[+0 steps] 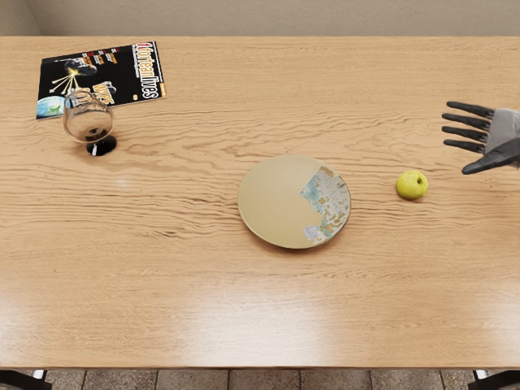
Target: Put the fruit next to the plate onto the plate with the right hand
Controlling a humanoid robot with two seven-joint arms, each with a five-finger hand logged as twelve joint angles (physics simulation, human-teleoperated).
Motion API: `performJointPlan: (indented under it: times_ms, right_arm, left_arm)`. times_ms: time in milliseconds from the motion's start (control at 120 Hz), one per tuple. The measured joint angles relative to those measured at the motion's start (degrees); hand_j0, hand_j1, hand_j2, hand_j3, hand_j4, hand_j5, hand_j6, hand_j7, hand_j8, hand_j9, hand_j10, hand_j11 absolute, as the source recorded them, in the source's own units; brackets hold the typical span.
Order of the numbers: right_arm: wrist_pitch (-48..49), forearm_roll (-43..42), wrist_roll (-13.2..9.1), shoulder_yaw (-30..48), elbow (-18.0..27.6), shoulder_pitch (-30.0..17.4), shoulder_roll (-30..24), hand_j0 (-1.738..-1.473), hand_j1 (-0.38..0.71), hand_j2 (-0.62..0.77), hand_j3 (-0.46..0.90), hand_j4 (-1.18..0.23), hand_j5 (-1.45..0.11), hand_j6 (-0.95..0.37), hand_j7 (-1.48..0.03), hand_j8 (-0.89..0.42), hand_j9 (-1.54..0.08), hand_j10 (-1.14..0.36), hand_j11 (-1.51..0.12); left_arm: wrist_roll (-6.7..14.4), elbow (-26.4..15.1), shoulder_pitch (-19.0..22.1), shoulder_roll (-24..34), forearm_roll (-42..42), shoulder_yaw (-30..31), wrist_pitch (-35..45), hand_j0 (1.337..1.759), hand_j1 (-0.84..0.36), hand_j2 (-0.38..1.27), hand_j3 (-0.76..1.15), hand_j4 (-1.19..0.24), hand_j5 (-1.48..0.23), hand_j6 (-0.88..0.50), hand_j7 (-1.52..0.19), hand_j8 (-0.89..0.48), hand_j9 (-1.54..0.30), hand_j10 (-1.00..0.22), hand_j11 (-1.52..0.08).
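The fruit [412, 184], a small yellow-green apple by the look of it, sits on the bare table [244, 309] just to the right of the plate [294, 201], apart from its rim and not on it yet. The plate lies flat near the middle of the table, tan with a patterned patch on its right side, the side that faces the fruit.

Further right and a little farther back, the right hand [487, 138] hangs at the picture's edge. Its fingers [467, 106] are spread apart and point left, the thumb is below them, and it holds nothing. It is well clear of the fruit. How high it is above the table is hard to judge from this slanted view.

The main risk is the fruit's shape. It is round and free on a smooth top, so a fingertip that lands off-centre or comes in low from the right would probably nudge it instead of catching it. It could then roll left against the plate's rim or off toward the near edge. Closing too early, before the fingers are around it, would likely squeeze it out of the grip. If the carry is too low, the fruit or the fingers could strike the rim and shove the plate. If it is released from too high, it may roll across the shallow plate and off the left side.

Far off at the left, the wine glass [89, 122] and the magazine [101, 77] are out of the hand's way.
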Motion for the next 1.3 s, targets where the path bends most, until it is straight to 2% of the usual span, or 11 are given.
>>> performJointPlan:
  times_ms: [108,158,258,317,417,533,617,708,1000,1300]
  right_arm:
    - [0.0,-1.5,-0.7,-0.5,0.3,2.0,0.7,-1.658,-0.33,0.00,0.00,-0.02,-0.02,-0.01,-0.02,-0.02,-0.02,-0.02,-0.02]
    - [0.0,-6.0,-1.2,-0.4,2.8,3.3,0.1,-1.658,-0.33,0.00,0.00,-0.02,-0.02,-0.01,-0.02,-0.02,-0.02,-0.02,-0.02]
    - [-2.2,-22.0,-6.3,-0.5,13.2,7.9,-0.9,-1.658,-0.33,0.00,0.00,-0.02,-0.02,-0.02,-0.02,-0.02,-0.02,-0.02,-0.02]
    - [-6.3,-31.8,-8.6,-0.9,17.4,9.4,0.2,-1.658,-0.33,0.00,0.00,-0.02,-0.03,-0.02,-0.03,-0.02,-0.03,-0.02,-0.03]
    - [-14.7,-44.0,-12.9,-2.0,20.6,10.7,3.8,-1.658,-0.33,0.00,0.00,-0.02,-0.03,-0.02,-0.03,-0.02,-0.03,-0.02,-0.03]
    - [-29.5,-50.0,-15.5,-6.9,22.5,10.9,5.7,-1.658,-0.33,0.00,0.00,-0.02,-0.03,-0.02,-0.03,-0.02,-0.03,-0.02,-0.03]
    - [-39.0,-51.5,-16.3,-10.3,23.3,10.4,7.2,-1.658,-0.32,0.00,0.00,-0.03,-0.03,-0.03,-0.03,-0.03,-0.03,-0.02,-0.03]
    - [-44.4,-52.3,-16.6,-12.0,23.5,8.7,8.4,-1.658,-0.32,0.00,0.00,-0.03,-0.03,-0.03,-0.03,-0.03,-0.03,-0.03,-0.03]
    - [-52.4,-52.7,-16.8,-13.1,22.9,5.4,11.6,-1.658,-0.21,-0.02,0.00,-0.13,-0.16,-0.13,-0.16,-0.13,-0.16,-0.13,-0.16]
    - [-57.5,-53.2,-16.9,-13.9,22.6,3.5,12.4,-1.658,-0.08,-0.04,0.00,-0.23,-0.30,-0.23,-0.30,-0.23,-0.30,-0.23,-0.30]
  left_arm:
    - [0.0,0.0,-0.1,0.0,0.0,0.0,0.0,1.658,0.35,0.00,0.00,0.00,0.00,0.00,0.00,0.00,0.00,0.00,0.00]
    - [0.0,0.0,0.0,0.0,0.0,0.0,0.0,1.658,0.35,0.00,0.00,0.00,0.00,0.00,0.00,0.00,0.00,0.00,0.00]
    - [0.0,0.0,0.0,0.0,0.0,0.0,0.0,1.658,0.35,0.00,0.00,0.00,0.00,0.00,0.00,0.00,0.00,0.00,0.00]
    - [0.0,0.0,0.0,0.0,0.0,0.0,0.0,1.658,0.35,0.00,0.00,0.00,0.00,0.00,0.00,0.00,0.00,0.00,0.00]
    - [0.0,0.0,0.0,0.0,0.0,0.0,0.0,1.658,0.35,0.00,0.00,0.00,0.00,0.00,0.00,0.00,0.00,0.00,0.00]
    - [0.0,0.0,0.0,0.0,0.0,0.0,0.0,1.658,0.35,0.00,0.00,0.00,0.00,0.00,0.00,0.00,0.00,0.00,0.00]
    - [0.0,0.0,0.0,0.0,0.0,0.0,0.0,1.658,0.35,0.00,0.00,0.00,0.00,0.00,0.00,0.00,0.00,0.00,0.00]
    - [0.0,0.0,0.0,0.0,0.0,0.0,0.0,1.658,0.35,0.00,0.00,0.00,0.00,0.00,0.00,0.00,0.00,0.00,0.00]
    - [0.0,0.0,0.0,0.0,0.0,0.0,0.0,1.658,0.35,0.00,0.00,0.00,0.00,0.00,0.00,0.00,0.00,0.00,0.00]
    - [0.0,0.0,0.0,0.0,0.0,0.0,0.0,1.658,0.35,0.00,0.00,0.00,0.00,0.00,0.00,0.00,0.00,0.00,0.00]
